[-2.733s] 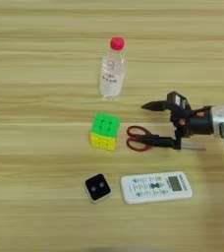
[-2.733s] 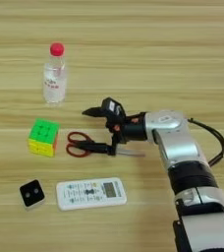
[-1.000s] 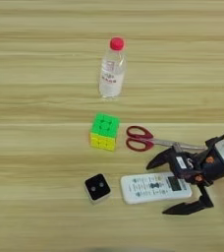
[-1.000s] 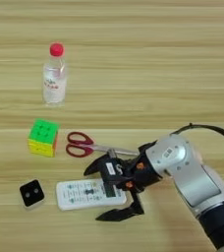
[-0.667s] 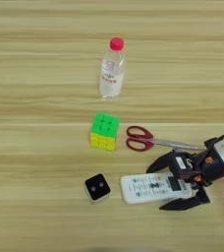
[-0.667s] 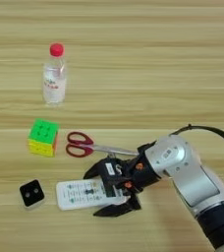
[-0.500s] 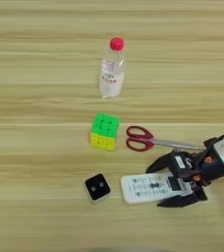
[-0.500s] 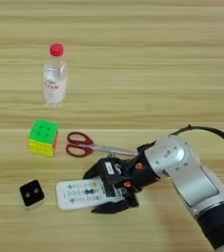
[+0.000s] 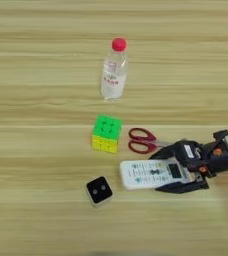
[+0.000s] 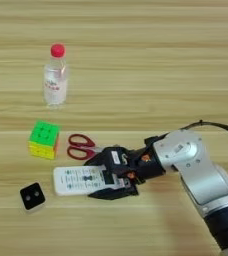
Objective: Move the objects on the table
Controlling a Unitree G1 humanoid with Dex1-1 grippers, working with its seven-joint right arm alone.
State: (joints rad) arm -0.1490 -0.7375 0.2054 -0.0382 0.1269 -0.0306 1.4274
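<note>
My right gripper (image 9: 175, 171) is shut on the right end of the white remote control (image 9: 145, 174), one black finger above it and one below. The remote lies near the table's front, tilted a little. Red-handled scissors (image 9: 142, 141) lie just behind it, their blades hidden under the upper finger. To the left of the scissors sits the green-yellow puzzle cube (image 9: 107, 133). At the front left, close to the remote's left end, is the small black cube with two white dots (image 9: 99, 190). The clear bottle with a red cap (image 9: 113, 74) stands upright further back.
The silver forearm (image 10: 198, 172) comes in from the lower right, a black cable arching over it. The light wood-grain table (image 9: 31, 100) stretches wide to the left and to the back.
The fingers have come together on the remote's right end. The remote now sits higher in the picture and a little further left, nearer the scissors. Earlier the gripper came down from the scissors.
</note>
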